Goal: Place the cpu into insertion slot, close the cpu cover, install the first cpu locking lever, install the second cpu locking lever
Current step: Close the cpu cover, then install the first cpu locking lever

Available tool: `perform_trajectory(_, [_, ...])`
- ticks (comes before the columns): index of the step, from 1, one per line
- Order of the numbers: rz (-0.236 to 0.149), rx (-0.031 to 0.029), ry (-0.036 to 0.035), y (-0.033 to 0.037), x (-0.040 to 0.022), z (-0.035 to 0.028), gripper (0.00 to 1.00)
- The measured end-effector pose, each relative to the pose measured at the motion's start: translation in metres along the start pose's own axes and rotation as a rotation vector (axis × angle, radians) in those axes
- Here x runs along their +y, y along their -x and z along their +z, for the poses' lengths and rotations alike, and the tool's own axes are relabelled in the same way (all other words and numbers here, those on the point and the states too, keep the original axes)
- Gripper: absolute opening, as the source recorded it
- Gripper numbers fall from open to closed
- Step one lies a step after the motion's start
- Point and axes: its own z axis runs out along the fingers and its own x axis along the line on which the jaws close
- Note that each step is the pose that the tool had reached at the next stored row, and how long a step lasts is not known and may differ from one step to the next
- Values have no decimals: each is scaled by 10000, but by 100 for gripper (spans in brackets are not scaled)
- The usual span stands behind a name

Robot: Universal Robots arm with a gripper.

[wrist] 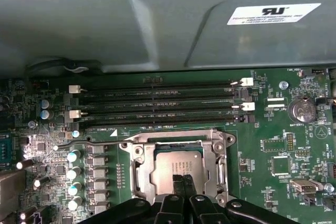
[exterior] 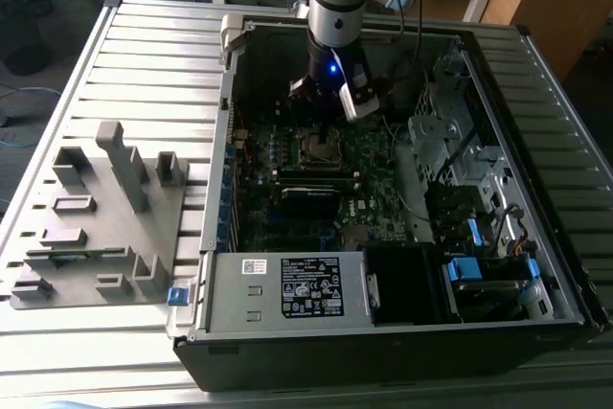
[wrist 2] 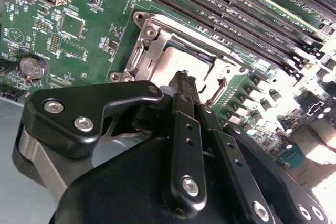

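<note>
**Risk Note: Clenched Gripper Over the Seated Chip**

The gripper (wrist: 183,181) hangs low inside the open computer case (exterior: 218,189). Its fingers are clenched together with nothing visible between them, and the tips are over the cpu (wrist: 176,162). The cpu lies flat, dull face up, in the insertion slot (exterior: 317,147). The cpu cover (wrist: 213,161) appears to lie down around the chip, but whether it is fully seated cannot be told. A thin lever rod (wrist: 89,142) runs from the slot's corner toward the capacitors (wrist: 73,171). Whether it is latched cannot be told.

Hazards, as judged:
- Hard downward pressure from the narrow tips could mark the chip face. If the chip sits skewed, it could also damage the contacts beneath.
- A sideways slip off the cover's thin edge could drive the tips into the memory slots (wrist: 157,103) or nearby board parts.
- A poorly hooked lever rod could spring free.
- Forcing a lever over an unseated cover could jam the frame.
</note>
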Motion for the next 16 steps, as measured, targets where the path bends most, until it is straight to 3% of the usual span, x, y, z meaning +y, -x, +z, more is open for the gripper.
perform_trajectory(7, [11,-1,0,-23,-2,14,11])
perform_trajectory(16, [11,2,0,-22,-1,-20,11])
